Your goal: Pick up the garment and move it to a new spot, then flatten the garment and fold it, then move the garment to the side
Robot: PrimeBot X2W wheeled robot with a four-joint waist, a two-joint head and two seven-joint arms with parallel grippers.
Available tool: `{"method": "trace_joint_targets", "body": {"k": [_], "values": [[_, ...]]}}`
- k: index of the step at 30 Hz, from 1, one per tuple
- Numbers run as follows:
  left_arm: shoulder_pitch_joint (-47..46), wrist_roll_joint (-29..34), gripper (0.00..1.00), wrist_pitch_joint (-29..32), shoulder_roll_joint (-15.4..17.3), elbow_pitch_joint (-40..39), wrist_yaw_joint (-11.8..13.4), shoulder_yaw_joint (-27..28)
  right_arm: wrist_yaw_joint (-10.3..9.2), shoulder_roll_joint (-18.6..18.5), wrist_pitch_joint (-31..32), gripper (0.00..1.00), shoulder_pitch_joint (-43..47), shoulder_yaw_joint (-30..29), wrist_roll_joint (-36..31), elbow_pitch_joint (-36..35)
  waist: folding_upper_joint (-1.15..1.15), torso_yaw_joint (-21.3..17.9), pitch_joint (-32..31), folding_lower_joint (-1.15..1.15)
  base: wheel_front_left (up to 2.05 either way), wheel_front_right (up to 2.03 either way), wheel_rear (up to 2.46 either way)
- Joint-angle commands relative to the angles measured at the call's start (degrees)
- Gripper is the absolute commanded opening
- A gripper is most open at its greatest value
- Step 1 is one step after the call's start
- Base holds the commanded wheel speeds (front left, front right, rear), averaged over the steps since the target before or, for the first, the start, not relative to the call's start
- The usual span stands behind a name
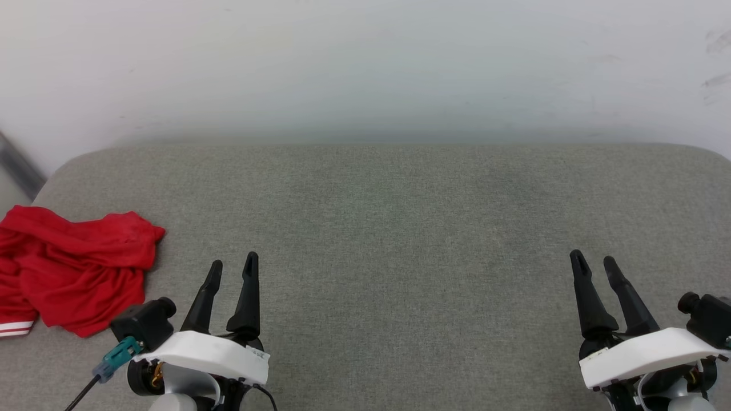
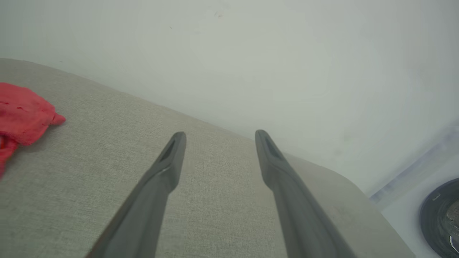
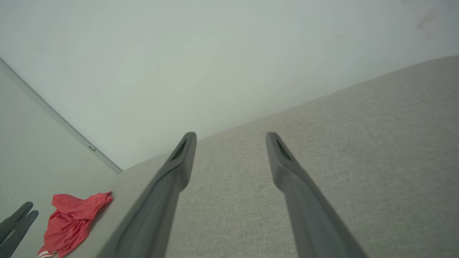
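Observation:
The garment (image 1: 74, 268) is a crumpled bright red heap at the left edge of the grey cushion, a red-white striped trim showing at its lower left. It also lies at the left in the left wrist view (image 2: 21, 114) and far lower left in the right wrist view (image 3: 73, 222). My left gripper (image 1: 233, 267) stands open just right of the heap, apart from it, nothing between its fingers (image 2: 172, 157). My right gripper (image 1: 594, 261) is open far to the right, fingers (image 3: 184, 157) empty. Letters and number are hidden in the folds.
The grey fabric cushion (image 1: 388, 228) has rounded far corners and a white wall (image 1: 365, 68) close behind it. A dark round object (image 2: 443, 218) sits off the cushion's end in the left wrist view.

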Motion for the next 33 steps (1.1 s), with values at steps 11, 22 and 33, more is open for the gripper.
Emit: {"method": "trace_joint_targets", "body": {"k": [11,22,33], "values": [[-1.3,8.5,1.00,-1.9,0.9,0.5,0.9,-1.2,0.00,0.4,0.6,1.00,1.0,-0.7,-9.3,-1.9,0.00,0.2,-0.1,0.00,0.00,0.00,0.00],[-1.5,14.8,1.00,-3.4,1.2,1.4,1.5,-2.0,0.00,0.7,0.4,1.00,1.3,-0.8,-14.9,-2.6,0.00,0.3,-0.1,0.00,0.00,0.00,0.00],[-1.7,20.0,1.00,-4.7,1.4,2.6,2.2,-2.7,0.00,0.8,0.0,1.00,1.8,-0.9,-19.9,-2.9,0.00,0.5,-0.4,0.00,0.00,0.00,0.00]]}}
